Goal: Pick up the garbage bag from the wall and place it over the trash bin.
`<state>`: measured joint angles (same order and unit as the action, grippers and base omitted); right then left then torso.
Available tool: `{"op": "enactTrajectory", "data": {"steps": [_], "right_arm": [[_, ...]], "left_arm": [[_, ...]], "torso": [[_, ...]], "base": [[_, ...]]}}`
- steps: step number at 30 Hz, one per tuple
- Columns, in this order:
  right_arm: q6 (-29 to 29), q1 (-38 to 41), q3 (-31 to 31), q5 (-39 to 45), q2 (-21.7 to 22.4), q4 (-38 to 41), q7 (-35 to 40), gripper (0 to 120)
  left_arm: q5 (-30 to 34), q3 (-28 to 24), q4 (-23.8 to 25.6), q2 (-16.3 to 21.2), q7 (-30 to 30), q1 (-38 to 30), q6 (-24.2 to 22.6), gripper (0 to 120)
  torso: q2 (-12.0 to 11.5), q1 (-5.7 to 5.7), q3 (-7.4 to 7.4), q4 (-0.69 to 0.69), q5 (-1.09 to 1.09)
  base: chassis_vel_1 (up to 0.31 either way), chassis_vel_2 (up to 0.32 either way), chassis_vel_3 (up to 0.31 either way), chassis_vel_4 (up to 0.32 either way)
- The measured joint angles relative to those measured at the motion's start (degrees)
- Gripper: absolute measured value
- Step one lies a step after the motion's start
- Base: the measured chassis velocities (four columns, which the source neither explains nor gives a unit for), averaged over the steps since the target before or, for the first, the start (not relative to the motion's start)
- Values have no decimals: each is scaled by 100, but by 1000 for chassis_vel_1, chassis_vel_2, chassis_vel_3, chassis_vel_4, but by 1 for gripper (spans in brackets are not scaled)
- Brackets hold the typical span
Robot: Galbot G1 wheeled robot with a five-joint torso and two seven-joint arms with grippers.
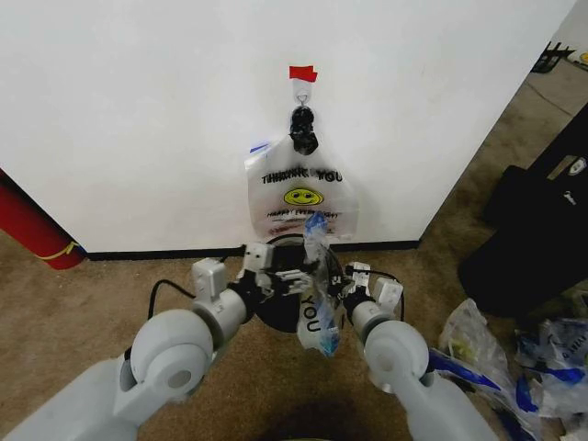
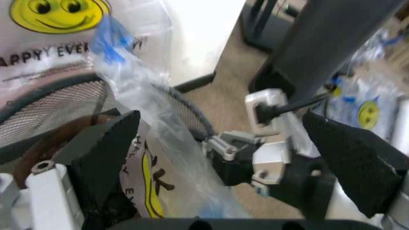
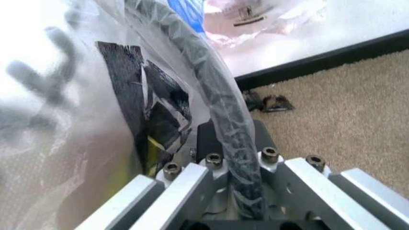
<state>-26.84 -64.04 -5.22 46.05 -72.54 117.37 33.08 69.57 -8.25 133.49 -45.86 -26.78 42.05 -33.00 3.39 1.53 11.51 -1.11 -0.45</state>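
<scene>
The thin translucent plastic garbage bag [image 1: 318,294] hangs bunched between both grippers, long axis vertical, blue-edged top at 12 o'clock, lettered end at 6 o'clock, directly over the round black wire-mesh trash bin [image 1: 274,317]. The bin is largely hidden behind arms and plastic (rim mesh is legible in the left wrist view [image 2: 45,98]). The left gripper [image 1: 296,278] stands spread wide, its black pads [image 2: 105,143] apart. The right gripper [image 1: 342,287] is clenched on the bag at the bin's rim. An identical bag hangs on the white wall [image 1: 138,110].
</scene>
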Motion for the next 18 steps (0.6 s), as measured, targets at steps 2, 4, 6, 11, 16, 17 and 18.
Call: {"op": "enactTrajectory", "data": {"steps": [2, 4, 6, 11, 16, 17, 18], "right_arm": [[-1, -19, -8, -33, 6, 42, -20, 0], [-2, -30, -14, -35, 16, 58, -26, 0], [-9, -59, -27, -31, 50, 90, -35, 0], [-30, -96, -77, 101, 115, 153, -34, 0], [-38, -55, -99, 196, 148, 119, -1, 0], [-38, -55, -99, 196, 148, 119, -1, 0], [-37, -51, -100, 203, 149, 104, -1, 0]], "left_arm": [[1, -205, -198, -37, -64, -237, -37, 100], [1, -249, -266, -54, -85, -287, -45, 100], [-8, -325, -441, -111, -162, -374, -57, 100], [-140, -467, -769, -225, -259, -445, -102, 94], [-60, -521, -840, -321, -311, -424, -102, 74], [-60, -521, -840, -321, -311, -424, -102, 74], [-59, -532, -851, -335, -314, -422, -102, 69]], "torso": [[0, 0, 0, 0, 0], [0, 0, 0, 0, -1], [0, 0, 0, 0, -1], [0, 0, 0, 0, 0], [0, 0, 0, 1, 0], [0, 0, 0, 1, 0], [0, 0, 0, 1, 0]], "base": [[0, 0, 0, 0], [0, 0, 0, 0], [0, 0, 0, 0], [0, 0, 0, 0], [0, 0, 0, 0], [0, 0, 0, 0], [0, 0, 0, 0]]}}
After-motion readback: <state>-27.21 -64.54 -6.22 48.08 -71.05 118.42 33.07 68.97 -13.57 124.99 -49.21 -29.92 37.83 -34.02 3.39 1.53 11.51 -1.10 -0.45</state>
